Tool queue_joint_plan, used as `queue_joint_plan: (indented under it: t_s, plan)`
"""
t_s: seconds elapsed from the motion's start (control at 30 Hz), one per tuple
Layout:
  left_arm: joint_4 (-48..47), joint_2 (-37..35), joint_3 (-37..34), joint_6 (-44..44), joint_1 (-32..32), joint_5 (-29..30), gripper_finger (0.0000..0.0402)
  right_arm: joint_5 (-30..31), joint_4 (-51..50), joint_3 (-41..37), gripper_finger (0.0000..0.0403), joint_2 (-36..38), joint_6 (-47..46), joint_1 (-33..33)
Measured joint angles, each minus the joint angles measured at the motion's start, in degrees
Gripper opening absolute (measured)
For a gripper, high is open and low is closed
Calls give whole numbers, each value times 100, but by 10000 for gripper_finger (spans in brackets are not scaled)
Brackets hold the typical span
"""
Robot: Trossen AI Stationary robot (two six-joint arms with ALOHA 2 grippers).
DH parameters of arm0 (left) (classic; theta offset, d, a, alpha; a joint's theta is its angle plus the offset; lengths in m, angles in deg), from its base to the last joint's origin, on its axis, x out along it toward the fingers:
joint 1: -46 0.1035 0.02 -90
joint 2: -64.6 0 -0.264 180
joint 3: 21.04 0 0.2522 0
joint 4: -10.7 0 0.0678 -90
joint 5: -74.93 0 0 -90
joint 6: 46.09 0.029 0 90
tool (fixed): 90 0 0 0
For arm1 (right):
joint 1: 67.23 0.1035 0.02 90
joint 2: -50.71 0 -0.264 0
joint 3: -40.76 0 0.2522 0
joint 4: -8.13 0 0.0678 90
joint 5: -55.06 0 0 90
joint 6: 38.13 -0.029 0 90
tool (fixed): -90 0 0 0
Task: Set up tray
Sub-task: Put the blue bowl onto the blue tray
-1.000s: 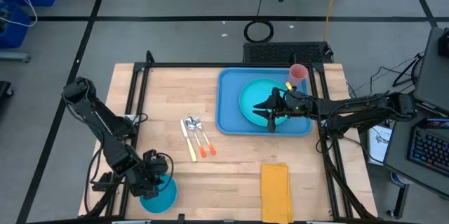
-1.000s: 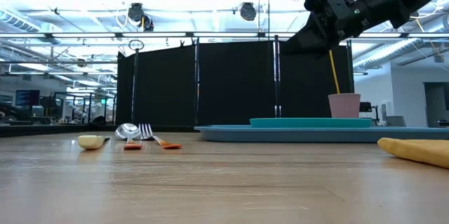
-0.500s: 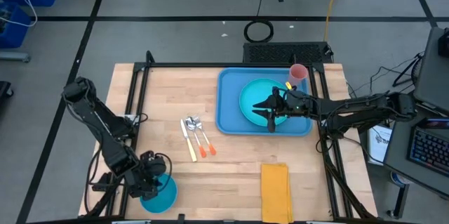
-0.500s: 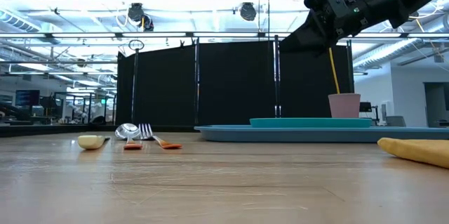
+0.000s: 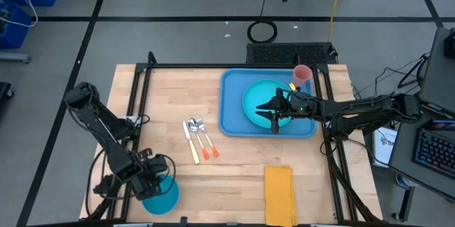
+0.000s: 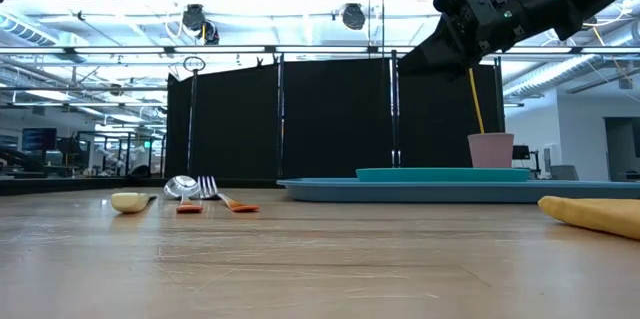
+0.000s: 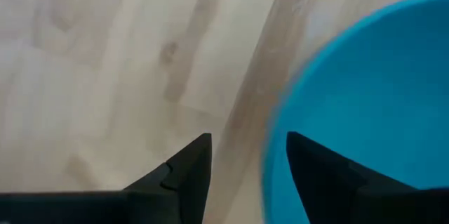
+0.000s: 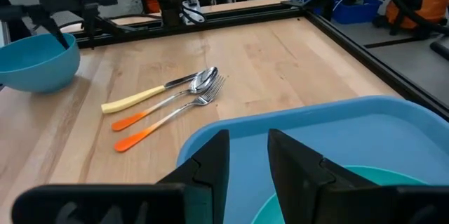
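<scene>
The blue tray [image 5: 231, 124] lies at the table's far right, and the round turquoise plate [image 5: 259, 93] rests flat on it. My right gripper [image 5: 272, 115] hovers above the plate, slightly open and holding nothing; in its wrist view its fingers [image 8: 247, 136] point across the tray's rim [image 8: 295, 115]. At the near left corner sits a blue bowl [image 5: 165, 198]. My left gripper [image 5: 151, 177] is open over the bowl's left rim. In the left wrist view one finger is over the bowl's inside [image 7: 365, 97] and the other outside it. My left gripper [image 7: 245, 140] comes down from above with its fingers on either side of the bowl's rim [image 7: 270, 147]. The bowl sits on the table. I cannot tell whether a finger touches the rim.
A pink cup [image 5: 302, 74] stands in the tray's far right corner. A knife, spoon and fork [image 5: 197, 139] lie side by side at mid-table. A folded yellow napkin [image 5: 279, 195] lies at the near edge. Black rails frame the table top.
My left gripper has shifted a little toward the table's left edge over the bowl. The bowl has stayed in place.
</scene>
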Motion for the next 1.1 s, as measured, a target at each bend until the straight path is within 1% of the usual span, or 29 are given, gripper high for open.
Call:
queue_joint_plan:
  t_s: [0.17,0.27,0.37,0.53,0.57,0.67,0.77,0.87,0.93,1.0,1.07,1.1]
  plan:
    - [378,46,-15,211,19,-20,188,0,56,0,89,0,0,0]
    - [331,45,-15,209,51,-38,174,0,96,0,89,0,0,0]
    - [312,43,-15,243,48,-139,133,0,92,0,89,0,0,0]
    - [306,41,-15,319,92,-242,23,0,89,0,89,0,0,0]
    - [320,37,-15,336,122,-276,14,0,89,0,89,0,0,0]
    - [321,36,-13,395,268,-281,13,0,87,-2,89,0,0,0]
    - [308,-28,-13,663,451,-255,8,0,87,-2,89,0,2,0]
    - [291,-239,-15,809,689,36,8,0,87,-2,89,0,9,0]
    - [299,-412,-15,782,891,254,7,-2,87,-2,89,0,45,0]
    - [304,-631,-15,749,1152,250,8,-2,87,-2,89,0,65,0]
    - [374,-842,-15,971,1464,175,10,-3,87,-2,89,0,65,1]
    - [407,-927,-15,1094,1623,253,11,-16,87,-2,89,0,63,3]
